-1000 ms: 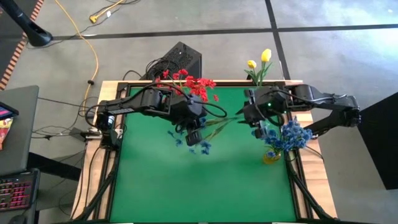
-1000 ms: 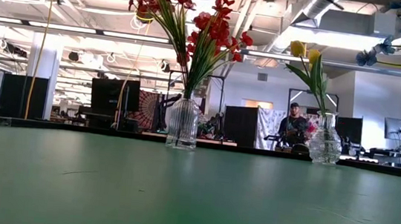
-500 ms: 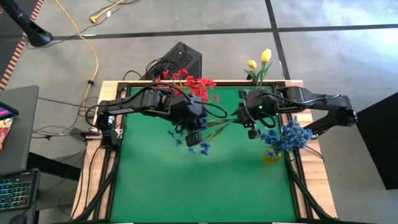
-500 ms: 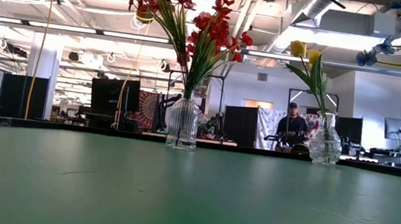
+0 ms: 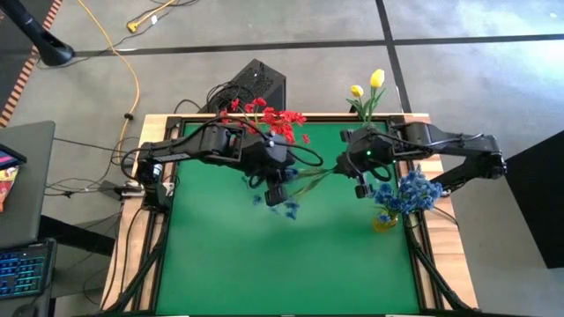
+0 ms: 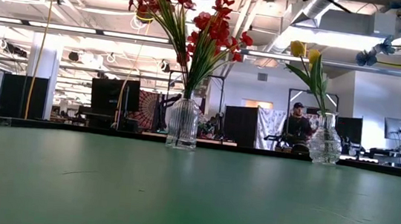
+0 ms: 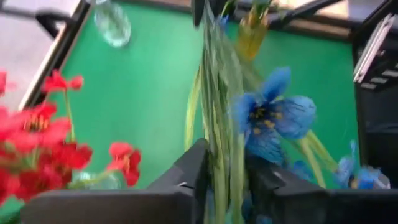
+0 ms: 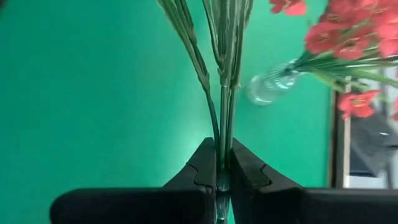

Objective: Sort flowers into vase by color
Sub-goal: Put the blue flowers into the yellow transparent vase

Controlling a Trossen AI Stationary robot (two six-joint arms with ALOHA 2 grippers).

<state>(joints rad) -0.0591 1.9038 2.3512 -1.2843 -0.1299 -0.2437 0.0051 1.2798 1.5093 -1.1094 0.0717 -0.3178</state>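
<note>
A blue spray [image 5: 286,207] with a long green stem hangs in the air between both arms over the table's middle. My left gripper [image 5: 275,192] is just opening around it near the blooms. My right gripper [image 5: 340,166] is shut on its stem end. Red blooms [image 5: 264,119] stand in a ribbed glass vase [image 6: 183,123] at the far edge. Yellow buds [image 5: 368,88] stand in a second glass vase [image 6: 324,146] at the far right. More blue blooms [image 5: 405,194] fill a vase [image 5: 385,220] at the right edge. My left gripper is loosening on the spray's bundle of green stems and leaves [image 7: 221,155] between its two fingers [image 7: 198,168], just below a blue bloom [image 7: 273,118]. The spray is lifted clear of the table. My right gripper pinches the thin green stems [image 8: 222,140] between its two fingers [image 8: 205,168], which lie along them. The stems run straight out ahead of the fingers, clear of the table.
Green mat [image 5: 291,264] lies open on the near half. The table's wooden frame [image 5: 291,116] rings it. The three vases stand along the far and right edges. A black box [image 5: 256,84] and cables sit behind the table. A person [image 6: 296,122] is far off in the room.
My right gripper has barely moved and is now shut on the spray's stem end. My left gripper has kept the spray aloft and has barely shifted.
</note>
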